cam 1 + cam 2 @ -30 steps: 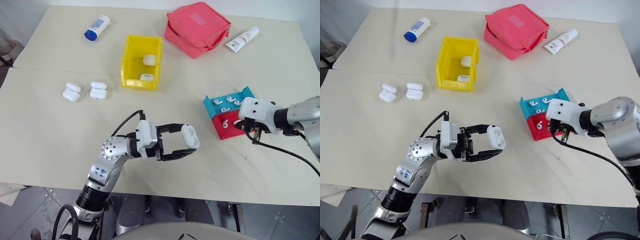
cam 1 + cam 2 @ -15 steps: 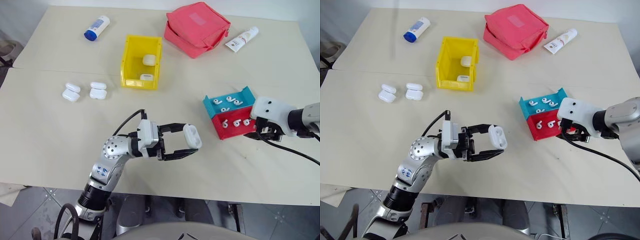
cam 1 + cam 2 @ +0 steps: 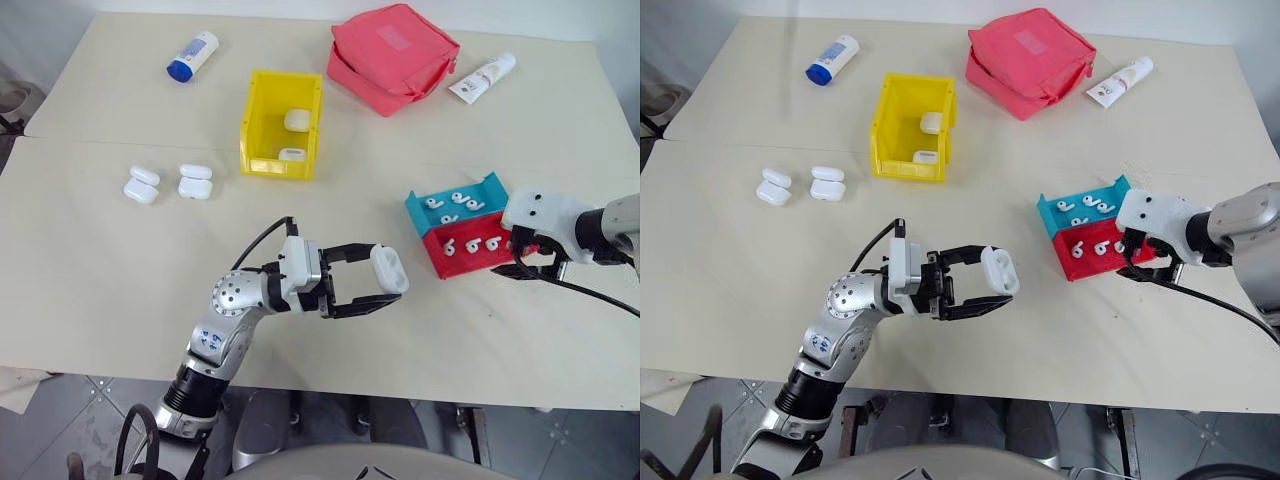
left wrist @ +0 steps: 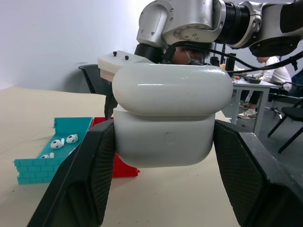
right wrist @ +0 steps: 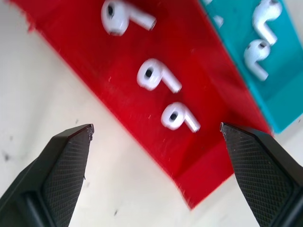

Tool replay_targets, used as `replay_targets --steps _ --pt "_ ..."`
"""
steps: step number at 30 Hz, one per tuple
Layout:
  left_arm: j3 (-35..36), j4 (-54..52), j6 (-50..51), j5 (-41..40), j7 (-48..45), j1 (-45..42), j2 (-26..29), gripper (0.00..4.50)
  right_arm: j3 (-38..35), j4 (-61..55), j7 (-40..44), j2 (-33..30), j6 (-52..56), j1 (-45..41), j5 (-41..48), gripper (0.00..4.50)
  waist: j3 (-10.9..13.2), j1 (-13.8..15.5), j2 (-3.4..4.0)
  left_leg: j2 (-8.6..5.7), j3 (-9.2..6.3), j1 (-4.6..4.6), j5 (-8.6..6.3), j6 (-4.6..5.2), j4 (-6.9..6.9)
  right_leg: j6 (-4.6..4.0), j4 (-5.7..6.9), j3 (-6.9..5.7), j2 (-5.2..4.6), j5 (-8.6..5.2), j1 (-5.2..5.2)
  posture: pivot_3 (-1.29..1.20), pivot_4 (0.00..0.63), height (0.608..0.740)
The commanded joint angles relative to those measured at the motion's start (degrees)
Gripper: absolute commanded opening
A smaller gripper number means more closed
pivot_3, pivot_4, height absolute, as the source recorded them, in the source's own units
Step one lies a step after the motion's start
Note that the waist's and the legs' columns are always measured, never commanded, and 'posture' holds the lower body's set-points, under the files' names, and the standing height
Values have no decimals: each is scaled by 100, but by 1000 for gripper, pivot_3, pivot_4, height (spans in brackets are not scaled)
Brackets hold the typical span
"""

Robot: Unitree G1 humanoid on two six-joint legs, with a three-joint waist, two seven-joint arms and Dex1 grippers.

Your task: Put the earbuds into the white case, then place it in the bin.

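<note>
My left gripper is shut on a white case, held above the table's front middle. In the left wrist view the case sits between both pads, lid on top. At the right, my right gripper stands open at the right end of the red tray. In the right wrist view its fingers spread wide over three earbuds in that tray, touching none. More earbuds lie in the teal tray behind it. The yellow bin stands at the back centre with two cases inside.
Two more white cases lie at the left. At the back are a red zip pouch, a blue-capped white tube at the left and a white tube at the right. The table's front edge runs just below my left gripper.
My right gripper has opened, and its hand now sits just off the red tray's right end, uncovering the earbuds there. The left gripper has kept its hold on the case.
</note>
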Motion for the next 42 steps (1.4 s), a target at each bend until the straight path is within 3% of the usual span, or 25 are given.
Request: replay_targets --steps 1,3,8,12,26,42 --pt "-17 -234 -91 16 56 101 -15 2779 66 38 117 -40 -119 -73 -56 4316 0 5 0 0 -1 0 0 0 0 0 0 0 0 0 0 0 150 740" --pt "-21 -269 -89 24 81 133 -6 2779 142 149 81 -8 -211 -126 -142 3973 0 6 0 -4 0 0 0 0 0 0 0 0 -3 0 1 0 150 740" --pt "-20 -327 -82 33 119 181 18 2779 296 333 171 37 -339 -286 -229 3973 0 -6 0 -3 -1 0 0 1 0 0 0 -1 -3 0 0 0 150 740" --pt "-30 -360 -85 48 137 211 31 2779 356 430 206 68 -408 -394 -293 3124 0 -6 0 -3 0 0 1 1 0 0 0 -1 -2 0 0 0 150 740" --pt "-53 -415 -82 21 138 256 82 2779 628 566 380 -31 -46 -428 -734 3124 0 0 0 -3 0 -1 1 1 0 0 0 -1 -4 0 0 0 150 740" --pt "-38 -491 -41 34 223 303 126 2779 839 699 547 337 26 -586 -923 3124 0 -6 0 -2 0 0 1 1 0 0 0 -2 -1 0 0 0 150 740"
